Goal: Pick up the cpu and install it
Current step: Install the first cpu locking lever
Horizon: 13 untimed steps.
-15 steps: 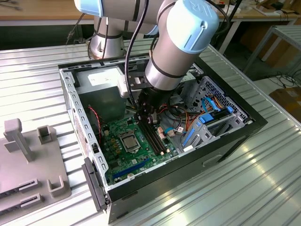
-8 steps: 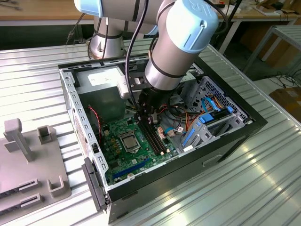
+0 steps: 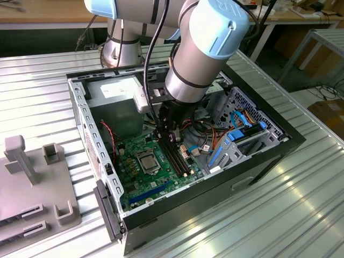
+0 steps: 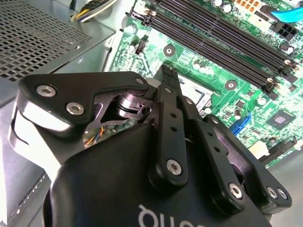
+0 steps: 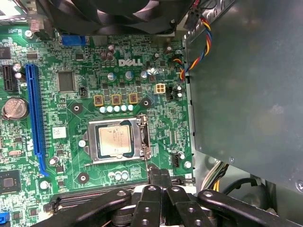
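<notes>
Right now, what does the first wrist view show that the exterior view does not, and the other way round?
Only the first wrist view shows the round coin battery. Only the exterior view shows the whole computer case, the arm's elbow joint and the grey fixture at the exterior view's left. Both show the green motherboard and the gripper above it.
</notes>
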Available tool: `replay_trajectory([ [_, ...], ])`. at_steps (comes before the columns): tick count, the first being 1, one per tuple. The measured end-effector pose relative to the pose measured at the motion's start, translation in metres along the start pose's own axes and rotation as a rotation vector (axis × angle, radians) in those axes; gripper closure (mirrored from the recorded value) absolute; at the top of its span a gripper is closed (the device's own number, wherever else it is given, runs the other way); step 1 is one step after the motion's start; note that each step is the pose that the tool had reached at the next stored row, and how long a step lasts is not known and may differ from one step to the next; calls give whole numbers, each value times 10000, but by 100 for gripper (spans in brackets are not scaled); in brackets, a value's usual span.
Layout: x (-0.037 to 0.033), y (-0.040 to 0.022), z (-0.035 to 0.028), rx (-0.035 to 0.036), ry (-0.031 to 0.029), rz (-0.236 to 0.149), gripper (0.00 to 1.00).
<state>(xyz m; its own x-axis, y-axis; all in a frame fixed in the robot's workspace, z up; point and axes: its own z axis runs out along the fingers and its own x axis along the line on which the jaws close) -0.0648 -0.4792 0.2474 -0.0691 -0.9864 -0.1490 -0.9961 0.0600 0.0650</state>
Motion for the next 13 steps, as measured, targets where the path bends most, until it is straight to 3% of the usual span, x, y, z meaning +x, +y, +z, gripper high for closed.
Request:
replay_trajectory([
  [3, 3, 0, -1, 7, 105, 5, 89],
  [9, 12, -1, -2, 28, 404, 16, 89],
  [13, 18, -1, -4, 33, 505, 19, 89],
])
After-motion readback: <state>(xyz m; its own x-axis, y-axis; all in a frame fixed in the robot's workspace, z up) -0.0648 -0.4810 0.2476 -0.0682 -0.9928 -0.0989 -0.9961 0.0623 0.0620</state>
